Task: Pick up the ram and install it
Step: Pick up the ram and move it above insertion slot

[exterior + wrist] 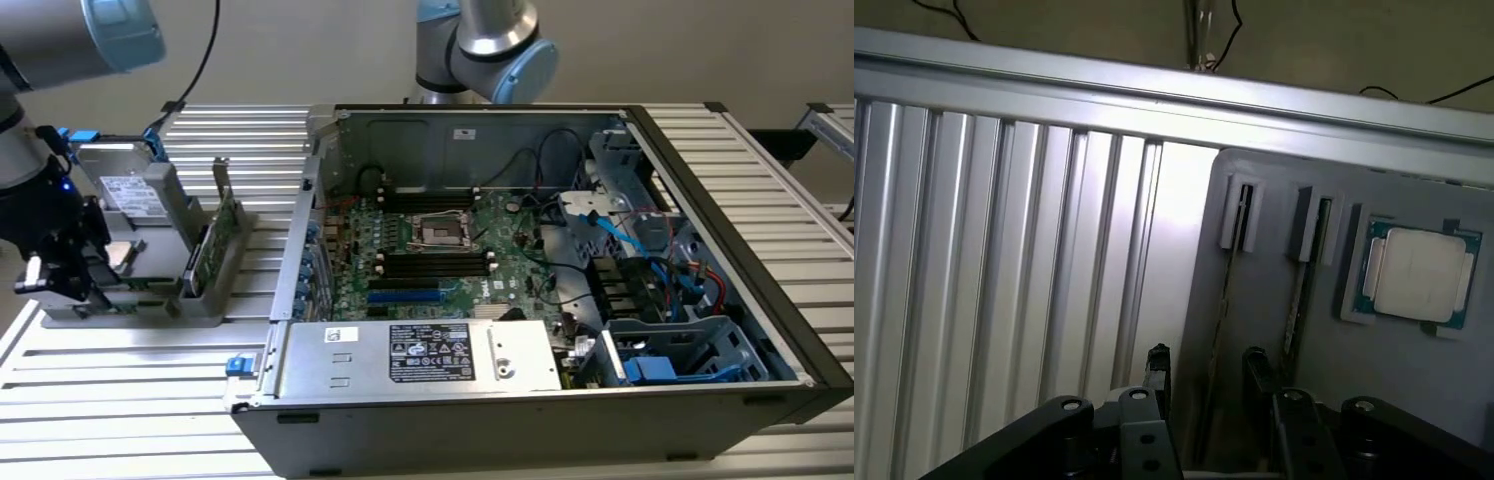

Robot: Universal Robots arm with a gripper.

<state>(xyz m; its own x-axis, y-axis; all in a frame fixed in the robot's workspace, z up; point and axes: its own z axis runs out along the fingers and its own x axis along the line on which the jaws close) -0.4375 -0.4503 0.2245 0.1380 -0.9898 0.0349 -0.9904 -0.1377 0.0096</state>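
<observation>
The gripper (1205, 358) hangs low at the exterior view's left, jaws seemingly parted

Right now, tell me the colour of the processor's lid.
Silver-white, the processor lid, with a teal edge around it; clearest in the wrist view.

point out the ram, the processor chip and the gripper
ram (1226, 295), wrist view, thin upper edge of the stick nearer the gripper
processor chip (1419, 272), wrist view, middle of its silver lid
gripper (1206, 358), wrist view, midway between its open fingertips
</observation>
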